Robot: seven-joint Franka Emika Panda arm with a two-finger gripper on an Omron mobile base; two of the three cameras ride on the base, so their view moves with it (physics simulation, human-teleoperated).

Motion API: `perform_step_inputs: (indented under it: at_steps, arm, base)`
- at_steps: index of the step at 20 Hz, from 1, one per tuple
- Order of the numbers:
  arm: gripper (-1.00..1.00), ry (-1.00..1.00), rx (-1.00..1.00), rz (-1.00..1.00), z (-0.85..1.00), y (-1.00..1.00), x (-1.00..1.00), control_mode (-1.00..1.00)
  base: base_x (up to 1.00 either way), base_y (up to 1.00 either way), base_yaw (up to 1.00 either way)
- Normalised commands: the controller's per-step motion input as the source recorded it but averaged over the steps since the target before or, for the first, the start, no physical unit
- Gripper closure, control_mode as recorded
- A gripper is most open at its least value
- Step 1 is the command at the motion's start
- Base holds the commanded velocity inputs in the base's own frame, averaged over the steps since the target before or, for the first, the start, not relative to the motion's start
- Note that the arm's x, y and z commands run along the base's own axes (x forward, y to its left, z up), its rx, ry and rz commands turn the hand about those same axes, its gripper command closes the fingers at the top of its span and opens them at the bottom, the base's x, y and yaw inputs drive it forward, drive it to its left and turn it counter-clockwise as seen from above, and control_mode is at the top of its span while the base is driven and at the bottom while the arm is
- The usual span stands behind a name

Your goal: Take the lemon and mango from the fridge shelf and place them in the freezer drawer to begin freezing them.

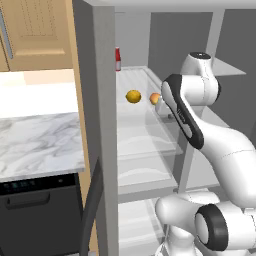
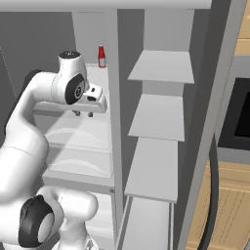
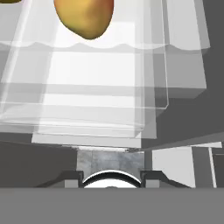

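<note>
The tool (image 2: 83,114) hangs just over the fridge shelf (image 1: 137,82), open and holding nothing. The mango (image 3: 84,17) sits right ahead of it, the lemon (image 1: 133,96) a bit past that. Both fruits wait to be picked.
</note>
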Motion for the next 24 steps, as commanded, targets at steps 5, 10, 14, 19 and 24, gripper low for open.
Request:
perform_step_inputs:
  at_steps: [5, 10, 14, 19, 24]
  arm:
    - [-1.0, 0.0, 0.0, 0.0, -0.04, 0.15, -0.28, -1.0]
    - [-1.0, -0.1, -0.01, 0.01, -0.16, 0.33, -0.86, -1.0]
    - [-1.0, -0.1, 0.04, 0.11, -0.11, 0.48, -0.88, -1.0]
    - [-1.0, 0.01, 0.14, 0.09, 0.03, 0.56, -0.22, -1.0]
    - [-1.0, 0.0, 0.25, 0.17, 0.0, 0.48, 0.0, -1.0]
  base:
    - [0.0, 0.0, 0.0]
    - [0.0, 0.0, 0.0]
    - [0.0, 0.0, 0.0]
    - [0.0, 0.0, 0.0]
    - [0.0, 0.0, 0.0]
